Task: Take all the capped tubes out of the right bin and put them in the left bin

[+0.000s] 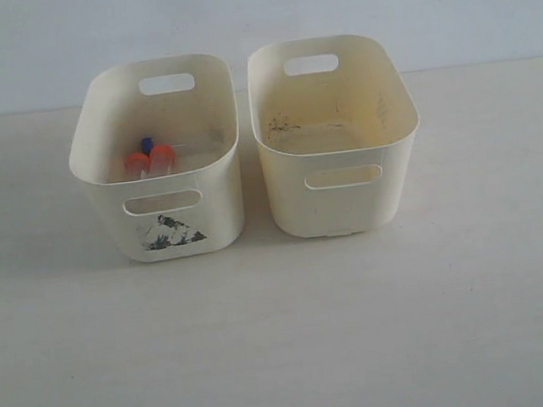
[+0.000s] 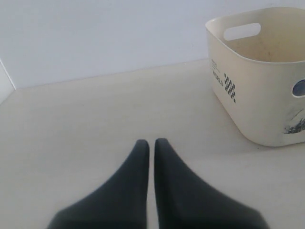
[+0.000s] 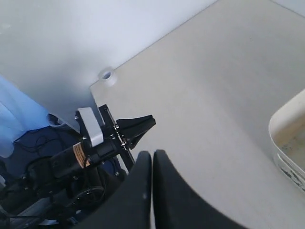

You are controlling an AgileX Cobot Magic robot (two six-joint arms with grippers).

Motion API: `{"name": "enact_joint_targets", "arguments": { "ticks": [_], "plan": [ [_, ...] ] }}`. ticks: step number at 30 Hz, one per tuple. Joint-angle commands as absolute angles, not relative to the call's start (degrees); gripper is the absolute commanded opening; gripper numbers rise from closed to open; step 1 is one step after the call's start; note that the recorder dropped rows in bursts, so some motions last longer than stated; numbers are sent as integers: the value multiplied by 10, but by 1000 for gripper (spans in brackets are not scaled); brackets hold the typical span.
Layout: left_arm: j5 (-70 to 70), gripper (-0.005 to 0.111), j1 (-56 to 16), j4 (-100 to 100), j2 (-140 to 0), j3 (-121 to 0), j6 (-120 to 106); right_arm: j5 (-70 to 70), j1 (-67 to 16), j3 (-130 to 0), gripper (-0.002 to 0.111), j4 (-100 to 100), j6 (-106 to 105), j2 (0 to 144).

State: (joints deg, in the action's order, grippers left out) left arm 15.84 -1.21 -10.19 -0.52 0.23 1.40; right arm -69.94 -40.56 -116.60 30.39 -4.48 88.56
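Note:
The left bin (image 1: 164, 235), marked with a dark smudge under its front slot, holds the capped tubes (image 1: 150, 159); two orange caps and one blue cap show inside it. The plain-fronted right bin (image 1: 343, 201) shows only a stained floor, with no tubes visible. Neither gripper appears in the exterior view. In the left wrist view my left gripper (image 2: 151, 143) is shut and empty over bare table, well apart from the left bin (image 2: 257, 95). My right gripper (image 3: 152, 153) is shut and empty near the table's edge.
The bins stand side by side, almost touching, on a pale table (image 1: 284, 337). In the right wrist view a cream bin's rim (image 3: 286, 125) shows at the edge; which bin I cannot tell. A black arm mechanism (image 3: 102, 140) sits beyond the table edge.

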Motion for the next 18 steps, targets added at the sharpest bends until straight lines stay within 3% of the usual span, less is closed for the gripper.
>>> {"name": "enact_joint_targets", "arguments": {
  "ticks": [1,6,10,18],
  "plan": [
    [150,4,-11,-101,-4,0,21,-700,-406,-1167,0,269,-65,874],
    [150,4,-11,-101,-4,0,21,-700,-406,-1162,0,179,34,881],
    [150,4,-11,-101,-4,0,21,-697,-406,-1086,0,130,31,857],
    [150,4,-11,-101,-4,0,21,-356,-404,-758,0,96,20,733]
  ]
}}
